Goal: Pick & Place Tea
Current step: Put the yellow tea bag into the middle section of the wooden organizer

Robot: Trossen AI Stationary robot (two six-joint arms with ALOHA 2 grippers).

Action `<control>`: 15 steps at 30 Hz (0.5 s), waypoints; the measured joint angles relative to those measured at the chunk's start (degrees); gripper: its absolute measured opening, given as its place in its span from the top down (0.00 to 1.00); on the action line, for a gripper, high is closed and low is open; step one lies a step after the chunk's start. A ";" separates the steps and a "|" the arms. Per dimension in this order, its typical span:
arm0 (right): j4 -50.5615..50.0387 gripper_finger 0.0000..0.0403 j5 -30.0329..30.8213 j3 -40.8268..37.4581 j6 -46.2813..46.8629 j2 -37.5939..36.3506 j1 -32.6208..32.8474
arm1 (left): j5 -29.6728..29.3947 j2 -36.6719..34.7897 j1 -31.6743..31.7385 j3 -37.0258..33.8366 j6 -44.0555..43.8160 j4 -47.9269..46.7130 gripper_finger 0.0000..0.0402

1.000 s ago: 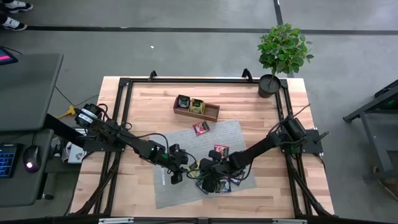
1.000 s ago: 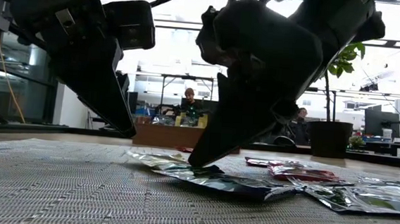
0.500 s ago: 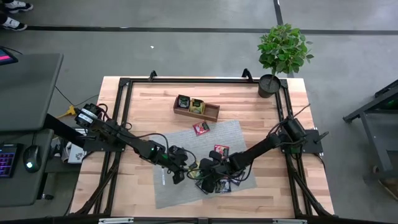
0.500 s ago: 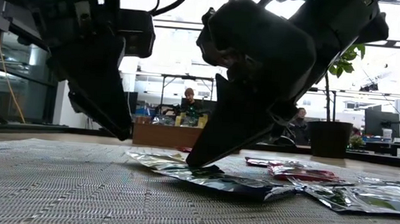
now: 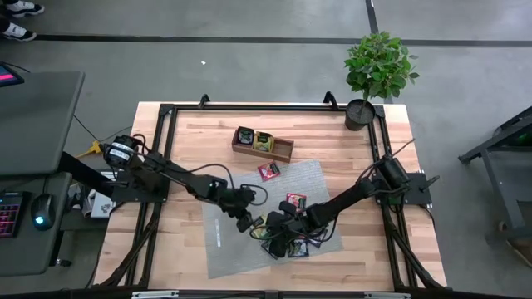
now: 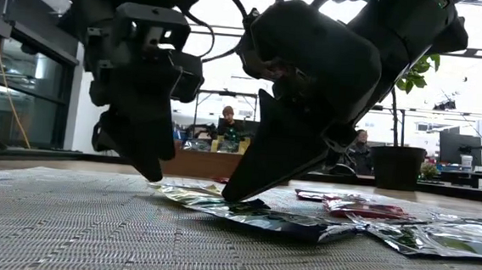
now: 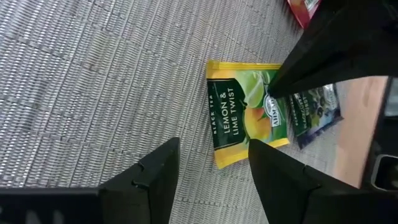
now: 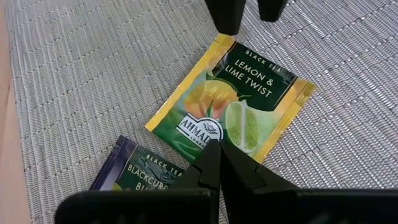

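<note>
A yellow-green lemon and lime tea sachet lies flat on the grey mat, at the left end of a heap of sachets. My right gripper is shut, its tips down on this sachet. My left gripper is open just left of it, with its fingers over the sachet's far end; I cannot tell whether they touch. A dark blackcurrant sachet lies beside it. My right gripper presses its shut fingertips down on the lemon sachet's printed face, near the label by one edge. It comes slanting from above and from the table's right. The sachet stays flat on the mat.
The brown wooden tray stands far of the mat with sachets in two compartments. Two red sachets lie apart on the mat. A potted plant stands at the far right corner. Bare mat lies to the near left.
My left gripper has moved toward the table's right and slightly far, up to the lemon sachet, and has turned about its wrist. The right gripper and the sachets have kept still.
</note>
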 joint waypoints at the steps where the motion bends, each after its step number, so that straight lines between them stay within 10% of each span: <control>1: 0.09 1.00 0.03 0.00 -0.04 0.00 0.00 | 1.42 0.00 0.58 0.00 0.14 0.02 0.52; 15: 1.87 1.00 2.44 -0.11 -1.81 0.17 0.00 | 10.68 0.04 2.51 0.00 0.54 0.39 0.51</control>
